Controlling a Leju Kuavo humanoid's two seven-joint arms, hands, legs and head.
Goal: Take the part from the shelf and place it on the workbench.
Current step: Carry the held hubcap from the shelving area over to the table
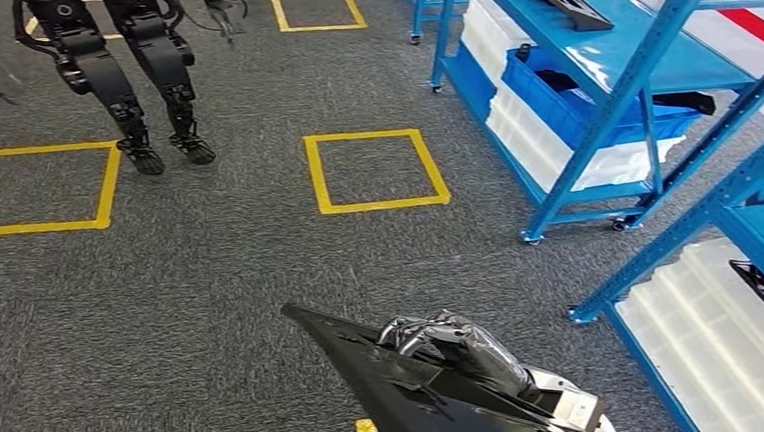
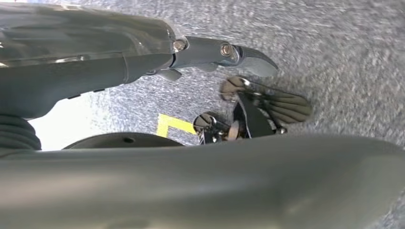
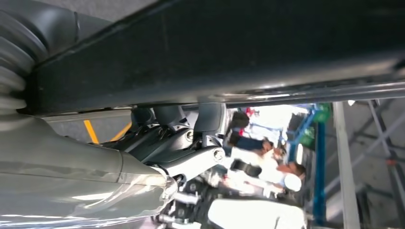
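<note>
The part (image 1: 397,397) is a long black glossy panel with a pointed tip, low in the head view over the grey carpet. My right hand (image 1: 455,346) grips it, fingers curled over its upper edge. In the right wrist view the part (image 3: 239,47) runs as a wide dark bar across the picture, and the right hand's fingers (image 3: 191,143) wrap beneath it. My left hand (image 2: 143,62) hangs over the carpet in the left wrist view, its thumb (image 2: 224,52) stretched out with nothing in it. The blue shelf (image 1: 607,79) stands at the right.
A blue bin (image 1: 586,98) and white trays (image 1: 562,152) sit on the shelf's lower levels. A second blue rack (image 1: 744,288) stands nearer on the right. Yellow tape squares (image 1: 376,171) mark the carpet. Another humanoid robot (image 1: 118,50) stands at the far left. People (image 3: 267,162) are in the distance.
</note>
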